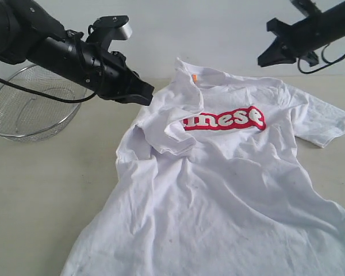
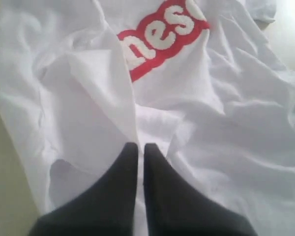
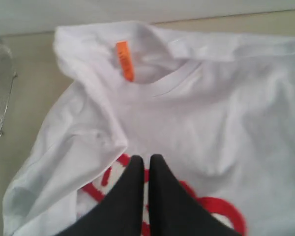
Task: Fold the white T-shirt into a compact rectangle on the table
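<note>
My left jaws, closed like my right jaws, hang nearest the folded-in sleeve (image 1: 171,137) of the white T-shirt (image 1: 230,190).

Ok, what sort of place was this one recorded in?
Probably a robot test bench rather than a home: a pale table against a plain wall, a black left arm and right arm over it, with a white T-shirt and wire mesh basket.

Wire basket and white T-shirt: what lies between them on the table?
Only bare table, in the exterior view; the left arm hangs above that stretch.
</note>
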Action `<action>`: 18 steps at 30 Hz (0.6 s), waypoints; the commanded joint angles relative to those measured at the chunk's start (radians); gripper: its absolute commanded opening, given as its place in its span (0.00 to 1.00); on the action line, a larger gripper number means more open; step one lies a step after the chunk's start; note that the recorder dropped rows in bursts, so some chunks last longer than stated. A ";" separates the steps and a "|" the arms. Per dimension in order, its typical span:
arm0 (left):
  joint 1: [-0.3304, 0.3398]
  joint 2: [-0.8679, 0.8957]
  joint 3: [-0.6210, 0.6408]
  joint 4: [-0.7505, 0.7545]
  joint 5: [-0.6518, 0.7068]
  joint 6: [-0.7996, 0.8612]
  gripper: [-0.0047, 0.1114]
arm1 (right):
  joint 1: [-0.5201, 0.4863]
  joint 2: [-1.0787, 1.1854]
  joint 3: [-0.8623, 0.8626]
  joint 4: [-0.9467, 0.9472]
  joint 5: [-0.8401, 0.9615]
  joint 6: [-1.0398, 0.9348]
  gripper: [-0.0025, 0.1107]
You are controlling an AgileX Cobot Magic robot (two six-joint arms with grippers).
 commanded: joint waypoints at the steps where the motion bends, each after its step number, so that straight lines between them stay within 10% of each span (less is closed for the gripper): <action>1: -0.019 -0.047 -0.006 -0.012 0.047 0.021 0.08 | 0.106 -0.027 0.068 -0.017 0.027 -0.022 0.02; 18: -0.078 -0.352 0.385 -0.127 0.161 0.040 0.08 | 0.232 -0.917 1.243 -0.266 -0.196 -0.063 0.02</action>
